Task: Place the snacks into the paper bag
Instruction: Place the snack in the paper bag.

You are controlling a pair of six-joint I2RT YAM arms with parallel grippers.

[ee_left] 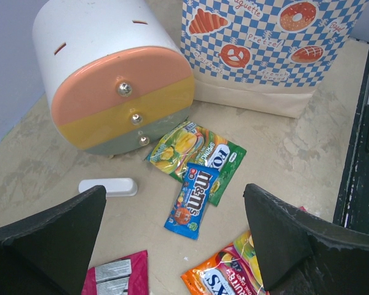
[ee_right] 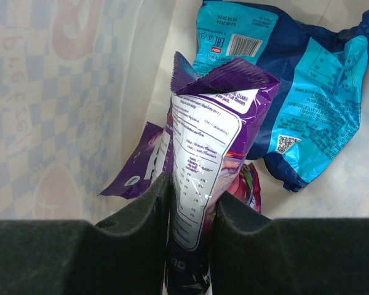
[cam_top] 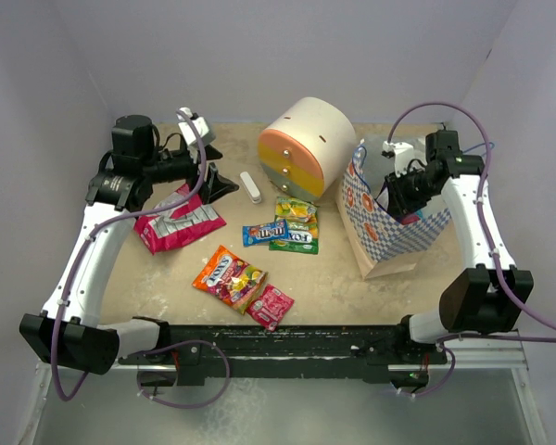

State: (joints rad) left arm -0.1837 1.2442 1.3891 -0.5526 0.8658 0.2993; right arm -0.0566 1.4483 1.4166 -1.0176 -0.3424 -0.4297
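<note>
Pale lilac walls (cam_top: 278,56) around a scuffed beige tabletop (cam_top: 338,283).

Paper bag (cam_top: 389,236), right of frame: matt kraft paper with a printed band; inner wall pale and smooth.
Purple packet (ee_right: 212,141) and blue packet (ee_right: 307,92): glossy, crinkled plastic film.
M&M's packet (ee_left: 192,200), centre: shiny film, creased.
Drawer unit (ee_left: 111,74), upper left: smooth plastic with a soft sheen, small metallic knobs.
White stick (ee_left: 107,186): smooth plastic.
Table (cam_top: 343,278): matt, mottled, scuffed.
Left gripper (ee_left: 175,193) pads (ee_left: 49,246): matt black, fine-grained.
</note>
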